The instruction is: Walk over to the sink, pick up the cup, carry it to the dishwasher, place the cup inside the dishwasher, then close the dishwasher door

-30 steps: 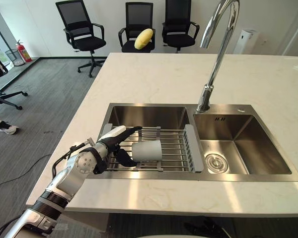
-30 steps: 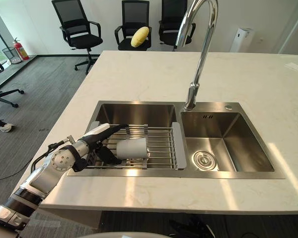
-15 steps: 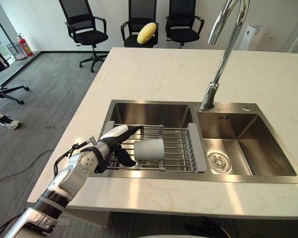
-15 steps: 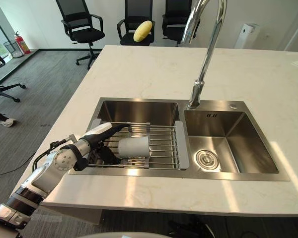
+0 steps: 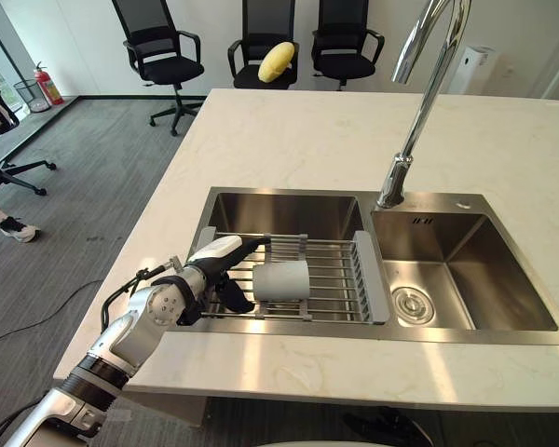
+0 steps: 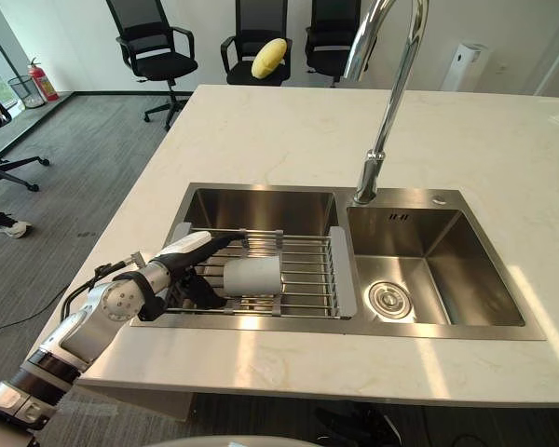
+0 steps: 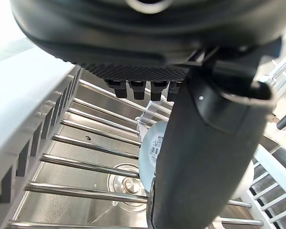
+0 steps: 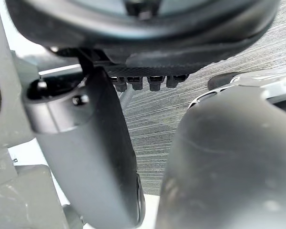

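cup (image 5: 281,280): one. Smooth pale cylinder, lying on its side on the rack, base toward your left hand.
left hand (image 5: 210,275): released. Dark fingers reach past the cup's base end and the thumb sits below them, not clamped. Can't tell if it's touching.
right hand (image 8: 86,143): over grey carpet. Open.
rack (image 5: 340,279): one. Parallel metal rods with pale end pieces, spanning the left bowl.
sink (image 5: 289,193): one, with two brushed-steel bowls. Round drain (image 5: 411,305) in the right bowl.
faucet (image 5: 419,102): one. Polished gooseneck.
desk (image 5: 289,140): pale veined stone.
chairs (image 5: 163,47): four. Black, on castors.
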Available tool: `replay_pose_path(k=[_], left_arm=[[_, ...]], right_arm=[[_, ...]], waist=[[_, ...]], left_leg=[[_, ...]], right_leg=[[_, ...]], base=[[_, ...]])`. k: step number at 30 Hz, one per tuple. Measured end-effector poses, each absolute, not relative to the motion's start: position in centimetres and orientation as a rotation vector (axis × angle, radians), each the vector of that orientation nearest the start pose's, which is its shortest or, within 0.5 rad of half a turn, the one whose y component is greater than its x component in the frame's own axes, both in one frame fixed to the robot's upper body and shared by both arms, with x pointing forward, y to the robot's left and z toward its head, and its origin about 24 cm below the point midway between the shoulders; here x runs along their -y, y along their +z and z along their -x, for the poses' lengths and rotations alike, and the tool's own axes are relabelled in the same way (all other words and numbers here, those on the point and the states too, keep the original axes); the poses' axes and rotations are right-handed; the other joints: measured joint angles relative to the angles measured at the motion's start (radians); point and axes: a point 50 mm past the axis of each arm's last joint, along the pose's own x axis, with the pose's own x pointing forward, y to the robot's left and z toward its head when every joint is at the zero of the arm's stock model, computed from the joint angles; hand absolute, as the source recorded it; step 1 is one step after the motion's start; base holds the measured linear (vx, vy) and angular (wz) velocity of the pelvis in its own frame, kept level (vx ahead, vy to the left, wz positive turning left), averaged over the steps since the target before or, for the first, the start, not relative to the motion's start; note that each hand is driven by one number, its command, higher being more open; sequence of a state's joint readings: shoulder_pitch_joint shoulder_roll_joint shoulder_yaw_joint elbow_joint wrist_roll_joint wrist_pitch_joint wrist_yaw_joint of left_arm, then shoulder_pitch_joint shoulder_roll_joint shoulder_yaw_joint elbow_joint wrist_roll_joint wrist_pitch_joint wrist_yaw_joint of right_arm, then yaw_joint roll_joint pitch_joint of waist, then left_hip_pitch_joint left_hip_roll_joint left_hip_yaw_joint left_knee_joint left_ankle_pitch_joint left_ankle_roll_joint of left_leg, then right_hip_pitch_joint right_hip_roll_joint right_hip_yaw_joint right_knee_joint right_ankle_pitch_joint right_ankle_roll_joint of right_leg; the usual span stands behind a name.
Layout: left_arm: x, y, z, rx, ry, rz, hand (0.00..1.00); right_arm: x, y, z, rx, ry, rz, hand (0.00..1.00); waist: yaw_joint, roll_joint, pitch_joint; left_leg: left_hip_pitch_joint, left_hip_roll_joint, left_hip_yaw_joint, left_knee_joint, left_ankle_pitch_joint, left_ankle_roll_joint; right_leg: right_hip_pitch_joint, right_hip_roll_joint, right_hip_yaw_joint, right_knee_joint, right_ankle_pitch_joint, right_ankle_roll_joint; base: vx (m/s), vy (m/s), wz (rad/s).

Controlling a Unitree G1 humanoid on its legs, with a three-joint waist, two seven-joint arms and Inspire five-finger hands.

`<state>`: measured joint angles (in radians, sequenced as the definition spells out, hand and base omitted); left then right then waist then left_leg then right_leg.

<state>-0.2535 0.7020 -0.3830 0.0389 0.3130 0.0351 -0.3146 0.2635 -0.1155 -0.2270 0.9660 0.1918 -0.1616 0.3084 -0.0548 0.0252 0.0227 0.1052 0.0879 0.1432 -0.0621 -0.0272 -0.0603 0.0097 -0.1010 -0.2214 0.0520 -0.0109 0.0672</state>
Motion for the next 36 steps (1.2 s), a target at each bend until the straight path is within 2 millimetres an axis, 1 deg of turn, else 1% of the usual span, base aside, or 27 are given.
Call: replay_pose_path(k=[5, 11, 16, 22, 26, 36], left_arm=[[-18.6, 7.5, -28.2, -0.06, -0.594, -1.068, 1.0], [-18.7, 7.7, -28.1, -0.065, -0.644, -1.059, 1.0], [-18.9, 8.0, -28.0, -0.085, -0.685, -0.99, 1.0], [-17.9, 9.2, -27.7, -0.018, -0.713, -0.96, 1.0], [-17.7, 9.6, -27.9, -0.002, -0.718, -0.932, 1.0], [-17.5, 10.1, -28.0, 0.035, -0.717, -0.937, 1.0]], right_arm=[[22.1, -15.4, -5.0, -0.971, -0.176, -0.285, 1.0], [22.1, -15.4, -4.8, -0.978, -0.177, -0.287, 1.0], [22.1, -15.4, -5.0, -0.976, -0.176, -0.287, 1.0], [22.1, -15.4, -5.5, -0.973, -0.171, -0.288, 1.0], [22.1, -15.5, -5.4, -0.977, -0.173, -0.288, 1.0], [22.2, -15.6, -5.0, -0.994, -0.178, -0.288, 1.0]], waist=[[0.001, 0.0, 0.0], [0.002, 0.001, 0.0], [0.001, 0.001, 0.001], [0.001, 0.003, 0.019], [-0.001, 0.005, 0.021], [-0.001, 0.005, 0.021]], left_leg=[[0.0, 0.0, 0.0, 0.0, 0.0, 0.0], [0.0, 0.0, -0.001, 0.0, 0.0, 0.0], [-0.001, 0.0, -0.004, 0.0, 0.0, 0.0], [-0.001, 0.0, -0.009, 0.001, 0.001, 0.001], [-0.001, -0.001, -0.011, 0.001, 0.001, 0.001], [-0.001, -0.002, -0.013, 0.001, 0.001, 0.002]], right_leg=[[0.0, 0.0, 0.0, 0.0, 0.0, 0.0], [0.0, 0.0, -0.001, 0.0, 0.0, 0.0], [0.0, 0.0, -0.003, 0.0, -0.001, -0.001], [0.004, -0.001, -0.007, 0.0, -0.001, -0.001], [0.003, -0.001, -0.009, -0.002, -0.001, -0.001], [0.004, -0.001, -0.01, -0.003, -0.001, 0.0]], base=[[0.0, 0.0, 0.0], [0.0, 0.0, 0.0], [0.0, 0.0, 0.0], [0.0, 0.0, 0.01], [0.0, 0.0, 0.0], [0.0, 0.0, 0.0]])
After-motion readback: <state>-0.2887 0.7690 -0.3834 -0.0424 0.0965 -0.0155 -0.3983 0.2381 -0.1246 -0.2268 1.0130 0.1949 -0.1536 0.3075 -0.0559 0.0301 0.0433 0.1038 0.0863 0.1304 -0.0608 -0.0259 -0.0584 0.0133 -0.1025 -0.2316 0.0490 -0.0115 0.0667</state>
